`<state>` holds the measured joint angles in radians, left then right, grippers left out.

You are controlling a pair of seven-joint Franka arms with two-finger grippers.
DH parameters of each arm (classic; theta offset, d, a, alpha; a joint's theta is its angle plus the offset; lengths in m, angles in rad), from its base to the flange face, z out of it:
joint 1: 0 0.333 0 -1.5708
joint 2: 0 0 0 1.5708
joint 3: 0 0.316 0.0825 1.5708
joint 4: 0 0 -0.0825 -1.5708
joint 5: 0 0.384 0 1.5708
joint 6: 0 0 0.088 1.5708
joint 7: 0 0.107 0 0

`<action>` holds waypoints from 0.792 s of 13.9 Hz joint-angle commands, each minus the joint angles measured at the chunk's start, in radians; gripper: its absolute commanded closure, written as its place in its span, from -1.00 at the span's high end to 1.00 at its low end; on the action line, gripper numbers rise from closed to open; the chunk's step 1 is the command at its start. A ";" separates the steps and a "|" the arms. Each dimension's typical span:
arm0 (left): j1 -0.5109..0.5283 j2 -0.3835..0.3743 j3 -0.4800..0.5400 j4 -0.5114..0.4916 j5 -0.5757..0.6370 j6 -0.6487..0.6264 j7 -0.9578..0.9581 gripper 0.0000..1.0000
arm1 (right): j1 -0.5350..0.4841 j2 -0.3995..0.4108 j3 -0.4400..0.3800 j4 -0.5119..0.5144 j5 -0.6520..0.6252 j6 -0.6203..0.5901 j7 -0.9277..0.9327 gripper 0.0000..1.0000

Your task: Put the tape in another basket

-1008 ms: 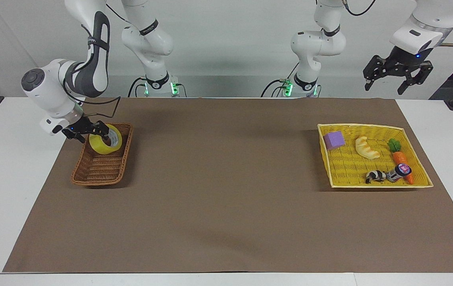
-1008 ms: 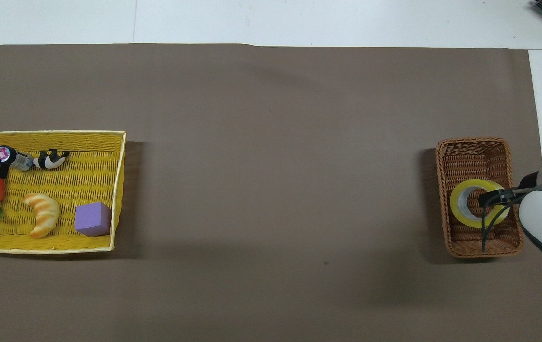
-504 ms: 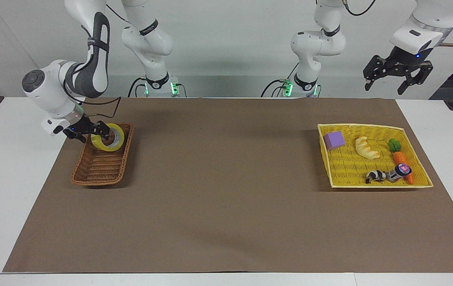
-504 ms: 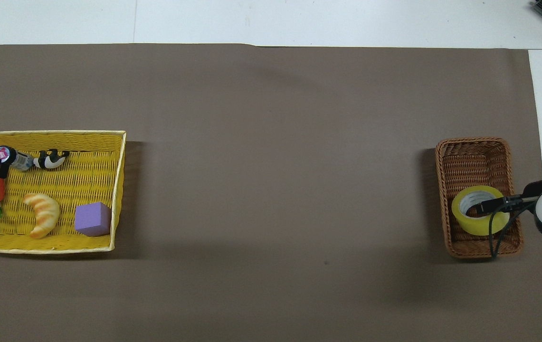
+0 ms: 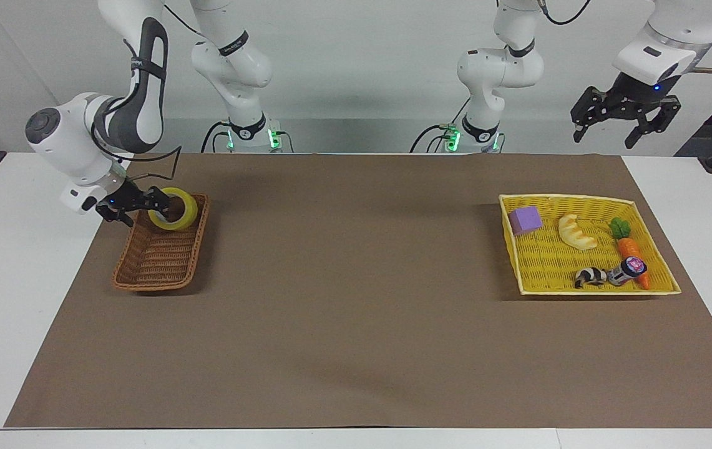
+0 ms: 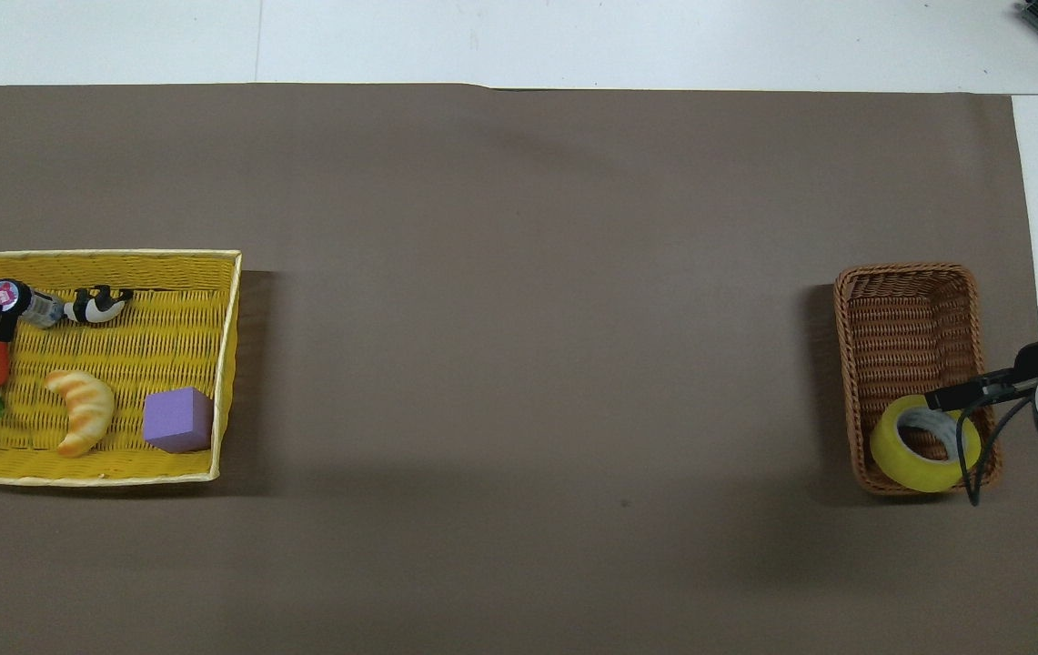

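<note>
Tape [image 5: 175, 210], a yellow roll, lay loose by your open, empty right claw [image 5: 156, 204], with its hole partly facing up. It rested inside the brown basket [image 5: 156, 280], at the end nearer the robots.

At the left arm's end of the table, the yellow basket [image 5: 580, 290] sat well apart, holding a purple block [image 5: 525, 220], a croissant [image 5: 575, 232], a carrot [image 5: 628, 246] and two small toys, with bare weave between them. Your left claw [image 5: 625, 125] waited high above that end, fingers spread and empty.

A brown paper sheet [image 5: 356, 280] covered most of the white table [image 5: 12, 249], under a plain pale wall [image 5: 356, 62].
</note>
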<state>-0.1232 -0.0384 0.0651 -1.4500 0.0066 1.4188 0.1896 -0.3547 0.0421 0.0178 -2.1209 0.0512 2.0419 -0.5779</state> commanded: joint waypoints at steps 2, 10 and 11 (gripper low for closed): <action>0.011 -0.003 -0.010 0.010 0.016 -0.006 0.005 1.00 | 0.002 -0.007 0.019 0.054 -0.037 -0.032 0.015 1.00; 0.010 -0.003 -0.010 0.010 0.016 -0.006 0.005 1.00 | 0.220 0.005 0.025 0.237 -0.203 -0.104 0.418 1.00; 0.011 -0.004 -0.010 0.010 0.016 -0.006 0.005 1.00 | 0.238 0.004 0.025 0.275 -0.202 -0.136 0.418 1.00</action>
<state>-0.1232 -0.0385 0.0651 -1.4500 0.0069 1.4188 0.1896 -0.1364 0.0389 0.0424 -1.9222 -0.1218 1.9718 -0.1825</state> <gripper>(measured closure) 0.000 0.000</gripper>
